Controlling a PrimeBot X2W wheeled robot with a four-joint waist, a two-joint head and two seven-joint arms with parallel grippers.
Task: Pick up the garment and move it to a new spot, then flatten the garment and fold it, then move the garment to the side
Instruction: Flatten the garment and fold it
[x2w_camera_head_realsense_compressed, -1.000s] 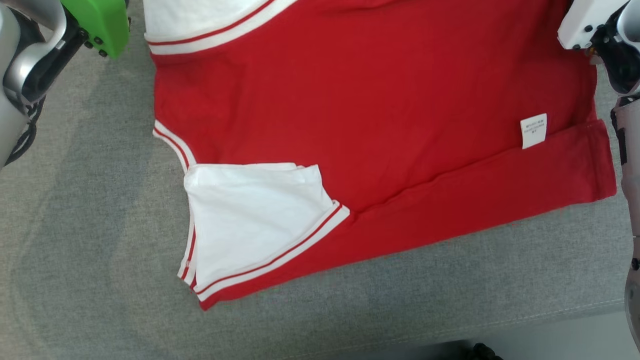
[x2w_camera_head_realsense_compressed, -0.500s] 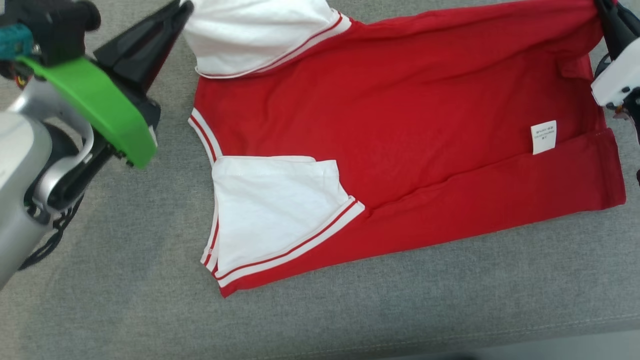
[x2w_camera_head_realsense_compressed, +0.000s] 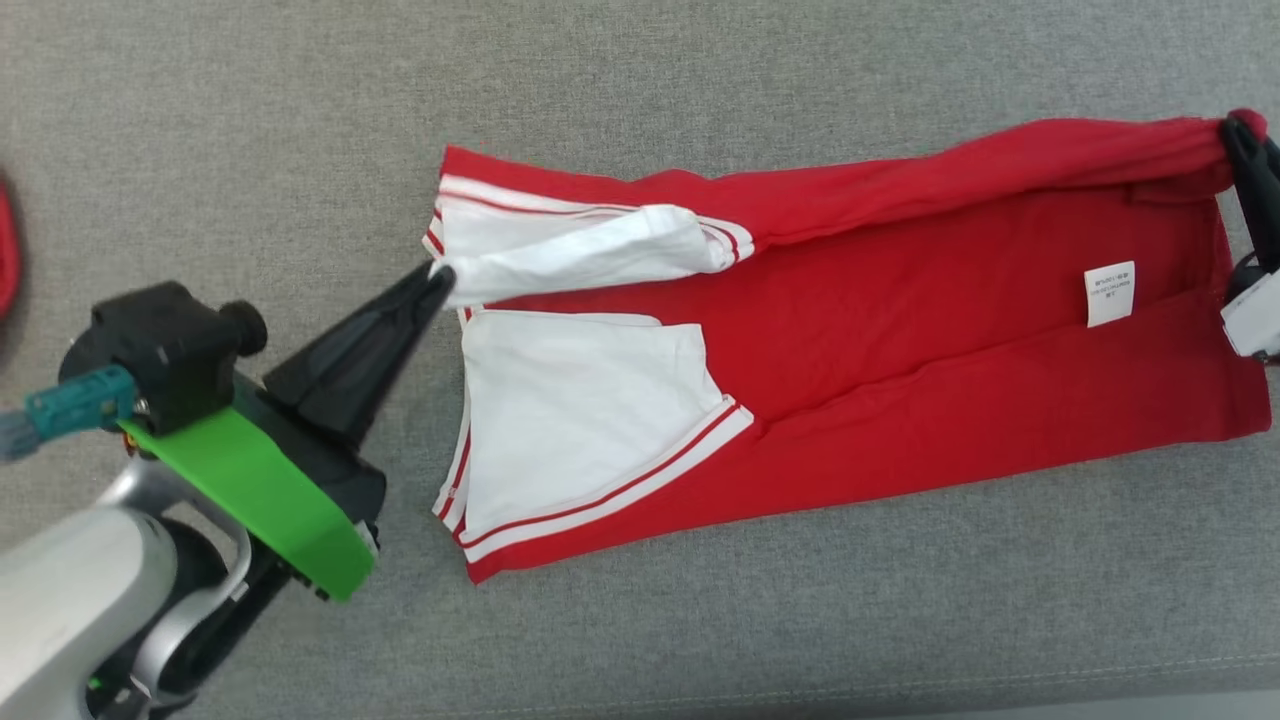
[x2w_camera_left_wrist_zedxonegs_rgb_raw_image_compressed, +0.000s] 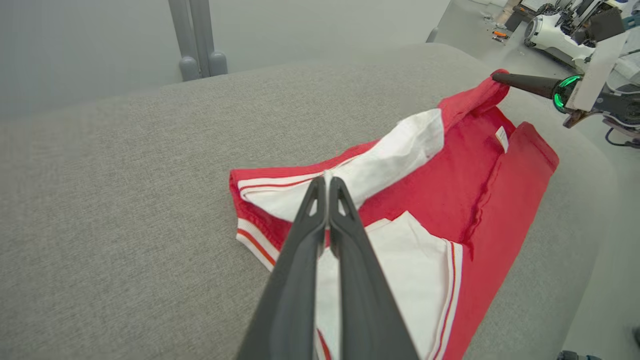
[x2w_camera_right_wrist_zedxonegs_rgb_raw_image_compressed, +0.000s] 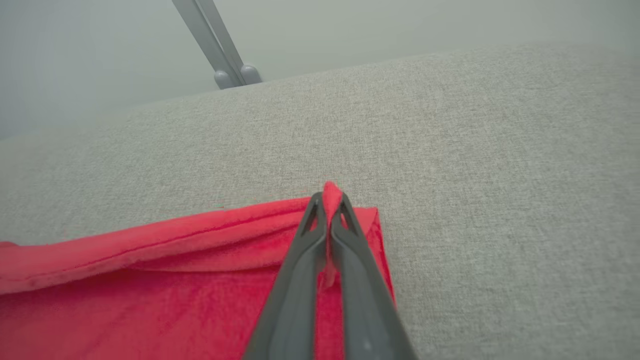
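Folding in hand. Red cloth garment (x2w_camera_head_realsense_compressed: 900, 380) with white striped sleeves lying on grey fabric cushion (x2w_camera_head_realsense_compressed: 700, 80), hem end close to right edge, far long side lifted and rolled inward. Left gripper (x2w_camera_head_realsense_compressed: 440, 273) clenched on white far sleeve (x2w_camera_head_realsense_compressed: 580, 250); right gripper (x2w_camera_head_realsense_compressed: 1233, 132) clenched on red far hem corner (x2w_camera_right_wrist_zedxonegs_rgb_raw_image_compressed: 330, 188). Next, probably: bring both pinched ends level toward near edge, lay over near half, then release.

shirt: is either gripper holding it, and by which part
Both hold the shirt: the left gripper pinches the edge of a white sleeve, the right gripper a red corner opposite.
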